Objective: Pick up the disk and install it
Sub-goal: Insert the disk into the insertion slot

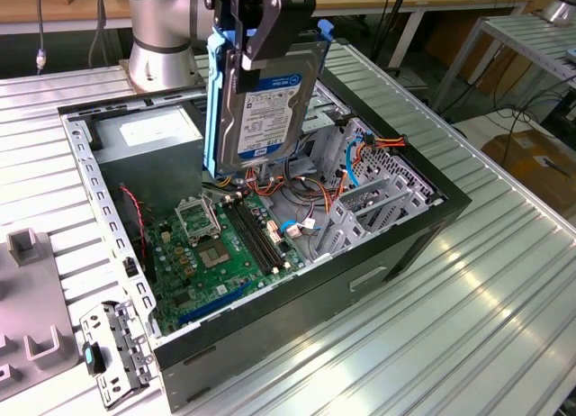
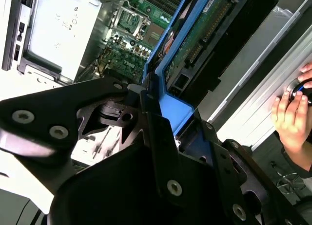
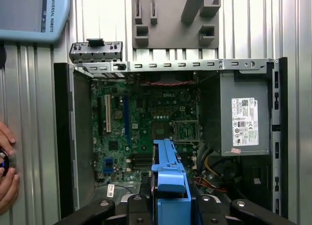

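The end effector (image 1: 258, 49) pinches the top edge of the disk (image 1: 270, 110). The disk hangs upright, label outward, above the open computer case (image 1: 378, 272) on the ribbed tabletop (image 1: 486, 326). Beneath its lower edge lie the motherboard (image 1: 225, 245) and a tangle of orange, blue and black cables (image 1: 351, 155). The grey power supply (image 1: 148, 132) fills the case's far corner toward the exterior view's left. Metal drive brackets (image 1: 369, 204) stand toward the exterior view's right. Outside the case, near on the exterior view's left, lie a perforated metal bracket (image 1: 112, 348) and a grey fixture (image 1: 31, 299). In the second wrist view a person's hand (image 2: 292, 115) lies on the tabletop outside the case wall.
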### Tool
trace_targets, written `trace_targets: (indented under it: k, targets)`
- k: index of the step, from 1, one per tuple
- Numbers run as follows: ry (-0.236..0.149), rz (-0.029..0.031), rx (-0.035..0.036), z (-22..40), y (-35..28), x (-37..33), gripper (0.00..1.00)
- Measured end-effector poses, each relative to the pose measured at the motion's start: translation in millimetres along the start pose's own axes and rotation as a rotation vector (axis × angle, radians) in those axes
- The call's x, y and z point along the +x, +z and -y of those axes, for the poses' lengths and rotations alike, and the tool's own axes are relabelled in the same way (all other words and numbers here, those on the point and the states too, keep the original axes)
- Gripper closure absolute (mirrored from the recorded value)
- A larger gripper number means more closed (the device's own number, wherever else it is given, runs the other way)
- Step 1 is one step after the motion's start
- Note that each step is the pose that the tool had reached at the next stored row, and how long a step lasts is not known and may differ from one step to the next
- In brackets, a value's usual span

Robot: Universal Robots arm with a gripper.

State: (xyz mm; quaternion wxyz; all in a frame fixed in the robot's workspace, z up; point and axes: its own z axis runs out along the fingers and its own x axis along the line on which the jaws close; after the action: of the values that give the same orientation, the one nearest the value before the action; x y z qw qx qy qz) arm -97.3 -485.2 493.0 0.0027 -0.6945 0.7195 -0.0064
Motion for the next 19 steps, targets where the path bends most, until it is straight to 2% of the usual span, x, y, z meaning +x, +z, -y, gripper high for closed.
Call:
trace_targets:
  k: [2,3,16,19]
  targets:
    - [0.0,-0.0007,0.0001,6.3,0.3,-0.2,0.63]
    - [0.0,-0.0008,0.0,7.0,0.3,-0.2,0.63]
    - [0.0,-0.0007,0.0,7.7,0.4,-0.2,0.63]
    - [0.0,-0.0008,0.0,10.6,0.4,-0.4,0.63]
